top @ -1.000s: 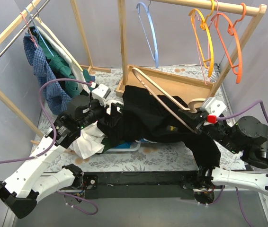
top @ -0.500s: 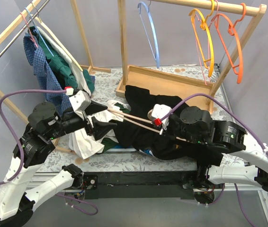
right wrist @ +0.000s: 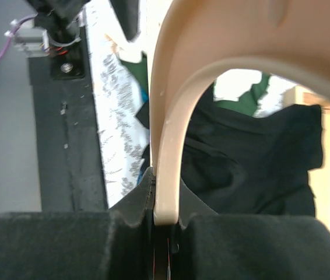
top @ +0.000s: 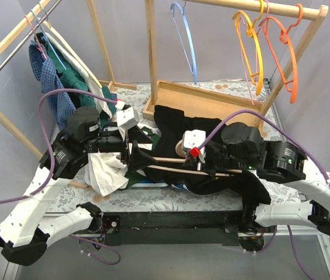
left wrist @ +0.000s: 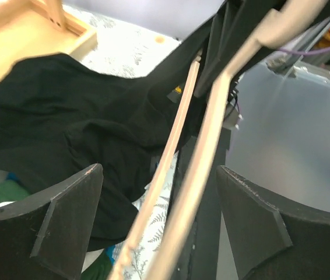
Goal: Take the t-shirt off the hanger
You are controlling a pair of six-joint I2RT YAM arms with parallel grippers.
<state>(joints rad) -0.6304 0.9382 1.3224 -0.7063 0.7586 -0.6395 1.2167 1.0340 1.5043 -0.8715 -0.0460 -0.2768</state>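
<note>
The black t-shirt (top: 174, 125) lies crumpled on the table; it also shows in the left wrist view (left wrist: 54, 116) and the right wrist view (right wrist: 252, 157). The beige wooden hanger (top: 171, 161) lies level over it. My right gripper (top: 206, 164) is shut on the hanger's curved end (right wrist: 211, 35), pinching it between its pads (right wrist: 166, 204). My left gripper (top: 140, 156) is open, with both bare hanger bars (left wrist: 209, 157) passing between its fingers (left wrist: 66, 227) without touching (left wrist: 159, 169). Whether the hanger's far end is still inside the shirt is hidden.
A white cloth (top: 104, 172) and a green garment lie under my left arm. A wooden tray (top: 206, 102) sits behind the shirt. The rack above holds blue (top: 182, 35), yellow (top: 252, 46) and orange (top: 287, 52) hangers. Several shirts (top: 60, 81) hang at left.
The right gripper swung the hanger down and left from its raised position, and the shirt dropped onto the table. The left gripper has moved right, so the hanger bars sit between its open fingers.
</note>
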